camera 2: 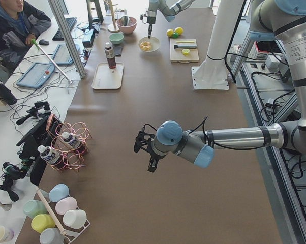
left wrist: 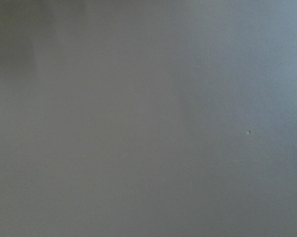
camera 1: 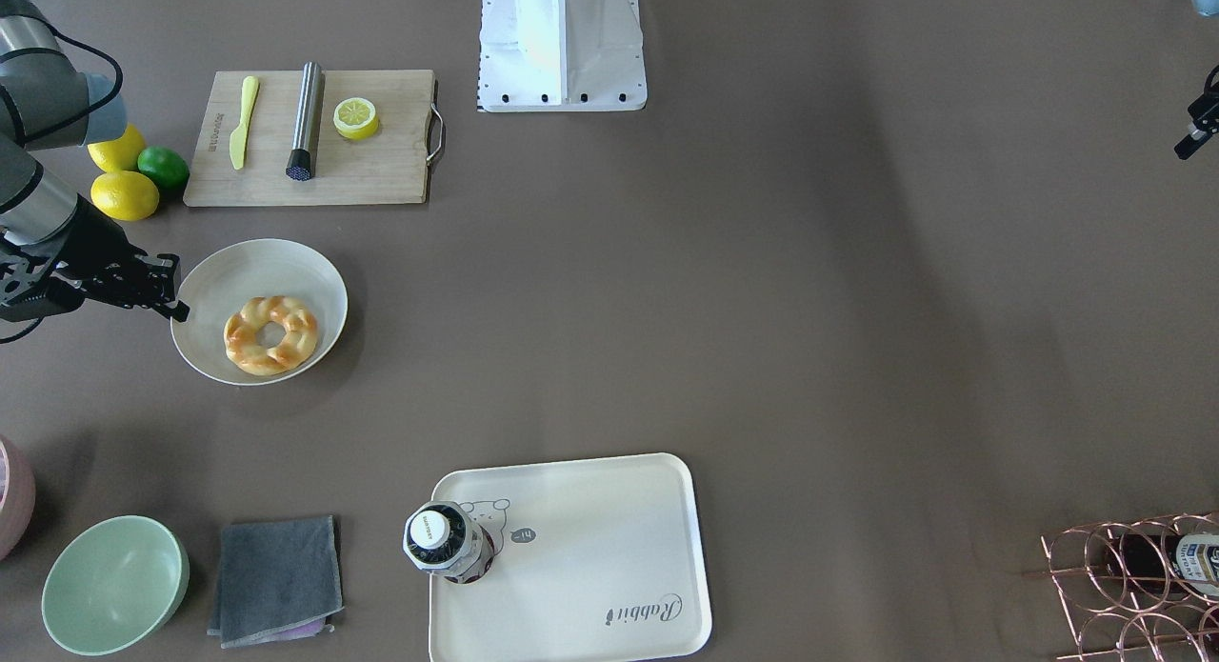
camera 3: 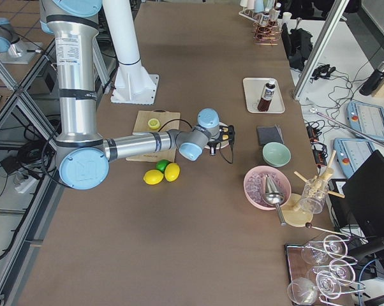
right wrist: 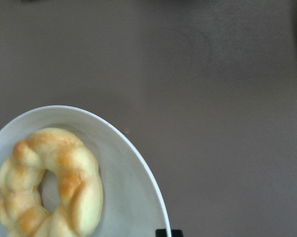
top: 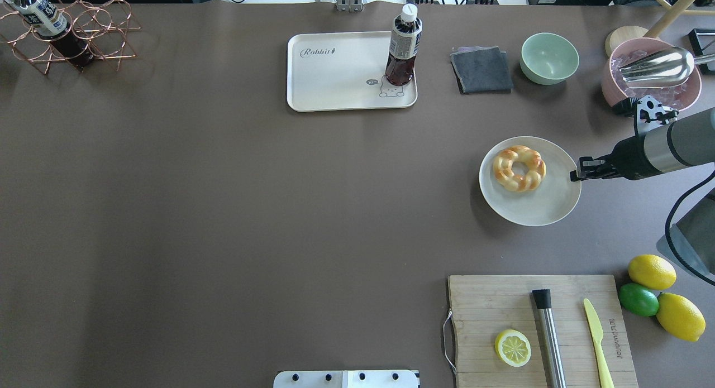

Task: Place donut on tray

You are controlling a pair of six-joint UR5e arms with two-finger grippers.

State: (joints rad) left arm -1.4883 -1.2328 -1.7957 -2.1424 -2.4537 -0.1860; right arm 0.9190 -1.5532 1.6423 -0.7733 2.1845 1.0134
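**Donut on its plate, well apart from the tray**

The left gripper (camera 2: 140,142) hangs over bare bench (top: 223,209); I cannot tell how its jaws stand. Seen from overhead, the tray (top: 335,81) lies mid-bench at the far edge, with a bottle (top: 402,47) upright on its right end. Well to the right, the donut (top: 519,168) lies on a round white plate (top: 536,209). The right gripper (top: 575,175) hovers at the plate's right rim; its jaws are clenched.
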